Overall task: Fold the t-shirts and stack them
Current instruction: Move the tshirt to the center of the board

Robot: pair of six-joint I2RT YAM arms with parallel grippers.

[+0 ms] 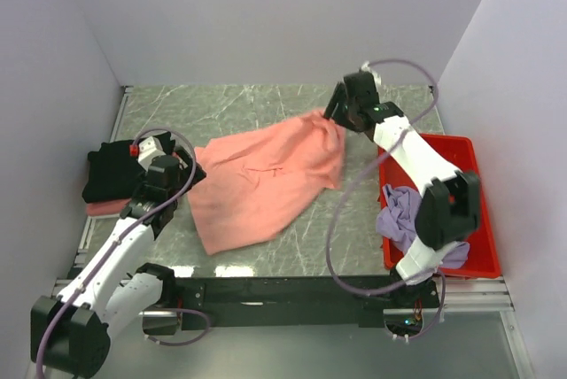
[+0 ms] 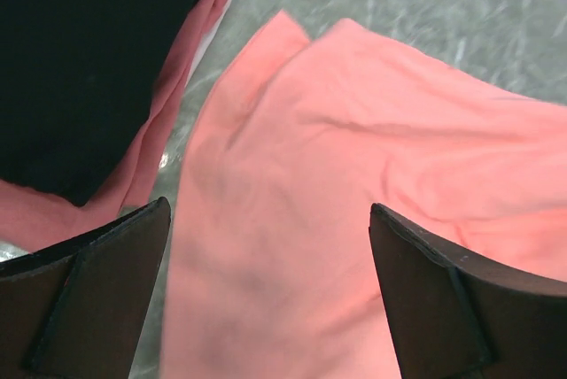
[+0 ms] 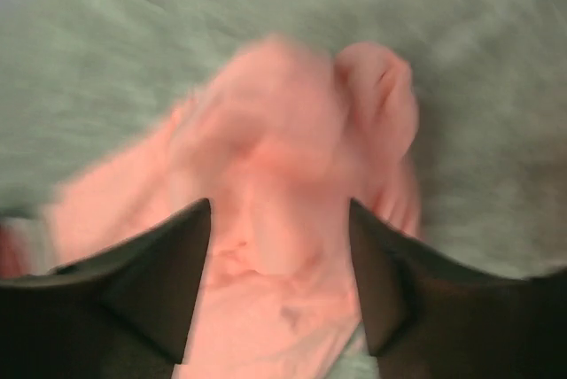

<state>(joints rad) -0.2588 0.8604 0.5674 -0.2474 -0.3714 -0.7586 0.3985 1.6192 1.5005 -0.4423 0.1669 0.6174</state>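
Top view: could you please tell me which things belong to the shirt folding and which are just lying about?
Job: salmon shirt, black shirt, pink shirt under it, lavender shirt.
Lying about: red tray, cable.

salmon tee [image 1: 261, 186] spread, rumpled, between left claw [image 1: 193, 172] and right claw [image 1: 335, 116]; black tee [image 1: 113, 171] folded atop pink tee [image 1: 104, 208] beside left claw; lavender tee [image 1: 403, 215] bunched, well off right claw

Soft, even light fills the overhead view, with pale glare on the worktop [image 1: 232, 269] near the lower edge. The right wrist view is smeared with motion blur. The left wrist view is sharper, its fingers [image 2: 97, 299] dark.
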